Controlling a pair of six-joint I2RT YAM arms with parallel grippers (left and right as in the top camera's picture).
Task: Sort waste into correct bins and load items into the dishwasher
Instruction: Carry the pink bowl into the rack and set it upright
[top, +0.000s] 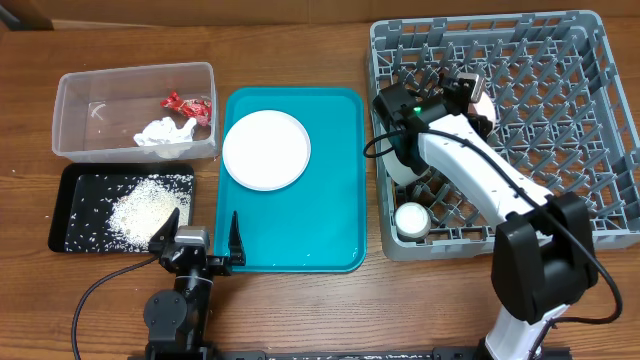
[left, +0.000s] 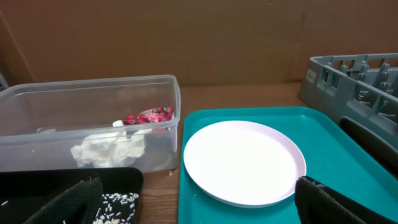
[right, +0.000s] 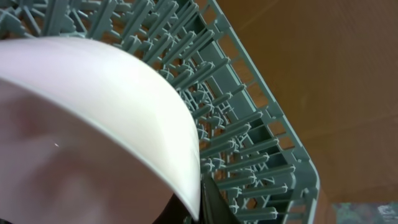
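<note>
The clear tub holds the red wrapper and the white tissue. The black tray holds loose rice. A round white plate lies on the teal tray. My left gripper is open and empty at the teal tray's near left corner; its wrist view shows the plate, the tub, the wrapper and the tissue. My right gripper is inside the grey rack, shut on the rim of a white bowl held tilted over the pegs. The chopsticks are out of view.
A small white cup sits in the rack's near left corner. Another white dish lies partly hidden under my right arm. The rack's left wall stands right next to the teal tray. Bare wood lies in front of the trays.
</note>
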